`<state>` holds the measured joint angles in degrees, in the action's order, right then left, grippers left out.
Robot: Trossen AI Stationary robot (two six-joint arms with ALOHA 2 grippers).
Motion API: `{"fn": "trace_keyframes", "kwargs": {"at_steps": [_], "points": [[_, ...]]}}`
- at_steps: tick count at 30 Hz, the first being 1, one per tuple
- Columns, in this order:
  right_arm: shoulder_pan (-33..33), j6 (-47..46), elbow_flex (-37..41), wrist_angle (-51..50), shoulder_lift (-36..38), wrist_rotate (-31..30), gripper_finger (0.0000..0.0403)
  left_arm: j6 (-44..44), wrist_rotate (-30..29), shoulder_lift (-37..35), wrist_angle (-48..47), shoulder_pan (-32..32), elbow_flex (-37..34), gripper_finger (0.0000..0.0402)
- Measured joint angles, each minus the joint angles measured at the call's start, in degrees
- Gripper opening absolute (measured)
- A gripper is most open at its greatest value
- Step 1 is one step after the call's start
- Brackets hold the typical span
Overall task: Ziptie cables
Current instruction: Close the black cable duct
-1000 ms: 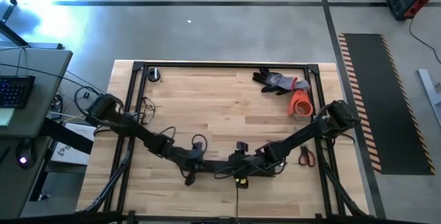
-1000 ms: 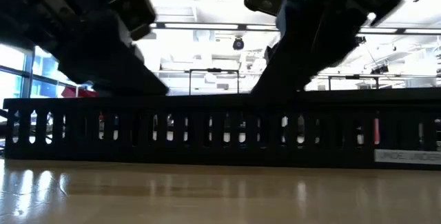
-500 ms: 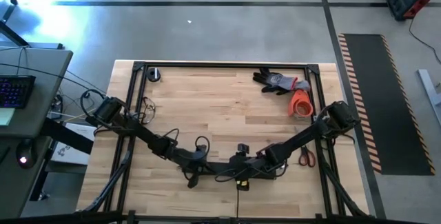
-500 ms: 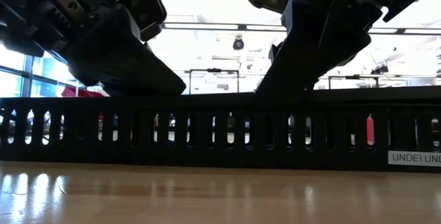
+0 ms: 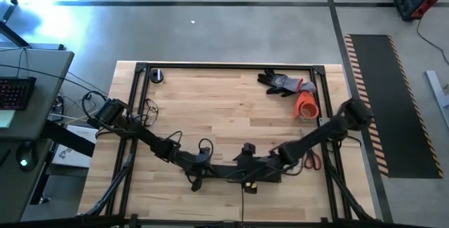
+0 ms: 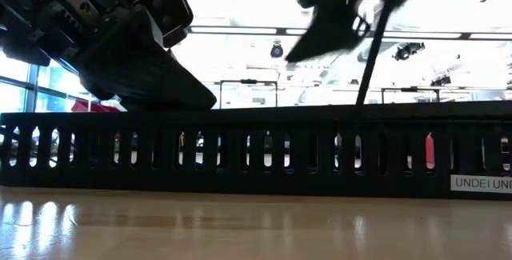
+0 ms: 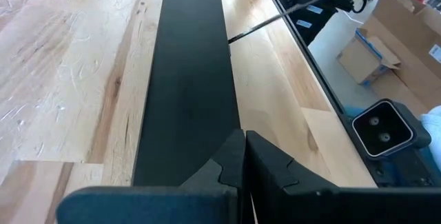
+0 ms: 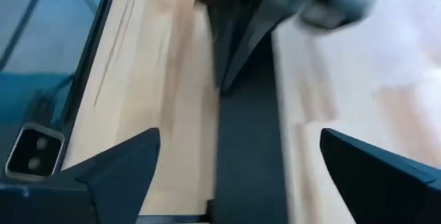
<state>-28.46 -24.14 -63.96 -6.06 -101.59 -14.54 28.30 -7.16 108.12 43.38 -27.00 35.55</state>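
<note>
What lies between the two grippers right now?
A thin black cable or tie that sticks out, and the channel's flat black cover. In the left wrist view it runs from the shut left gripper toward the right; the right wrist view shows the open right gripper above it.

We see a grey concrete floor (image 5: pixel 231 31) w/ dark lines around the wooden table (image 5: pixel 224 109). A desk (image 5: pixel 31 95) w/ a keyboard (image 5: pixel 15 92) sits off to one side, a black mat (image 5: pixel 393 102) w/ striped edge opposite. Ceiling lights (image 6: pixel 240 30) glow bright; windows (image 6: pixel 20 84) at the room's edge.
</note>
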Motion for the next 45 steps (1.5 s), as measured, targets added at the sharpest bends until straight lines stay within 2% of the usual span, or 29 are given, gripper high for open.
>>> {"fn": "trace_keyframes", "kwargs": {"at_steps": [3,6,11,14,17,21,25,31,37,45], "points": [[-2.1,-0.6,-0.1,-3.0,3.4,-7.5,0.0350,0.1,0.0,0.0,0.0,0.0,0.0,0.0000],[-4.5,-5.4,-0.1,-10.0,5.3,-14.7,0.0315,0.1,0.0,0.0,0.1,0.0,0.0,0.0000],[-7.0,-19.1,0.4,-19.0,5.3,-17.1,0.0256,0.1,-0.1,0.0,0.1,0.0,0.0,0.0000],[-7.7,-24.7,3.7,-16.3,5.1,-16.5,0.0215,0.1,-0.1,0.0,0.4,0.0,0.0,0.0000],[-7.7,-29.0,7.9,-9.0,5.1,-14.6,0.0170,0.2,-0.2,0.1,0.9,0.0,-0.1,0.0000],[-7.6,-30.6,12.5,1.5,5.0,-12.4,0.0117,0.6,-0.2,0.2,1.5,0.0,-0.2,0.0000],[-7.6,-33.0,15.1,4.0,5.0,-12.0,0.0077,0.8,-0.8,0.2,1.6,0.0,-0.2,0.0000],[-7.6,-33.9,15.7,5.1,4.5,-10.8,0.0038,1.4,-1.4,0.2,1.8,-0.1,-0.2,0.0000],[-7.8,-32.6,15.6,7.0,2.9,-9.6,0.0021,1.6,-2.6,0.2,1.8,0.0,-0.2,0.0000],[-8.0,-20.9,12.5,7.3,2.6,-9.6,0.0021,1.5,-2.6,0.2,1.8,0.0,-0.2,0.0000]]}}
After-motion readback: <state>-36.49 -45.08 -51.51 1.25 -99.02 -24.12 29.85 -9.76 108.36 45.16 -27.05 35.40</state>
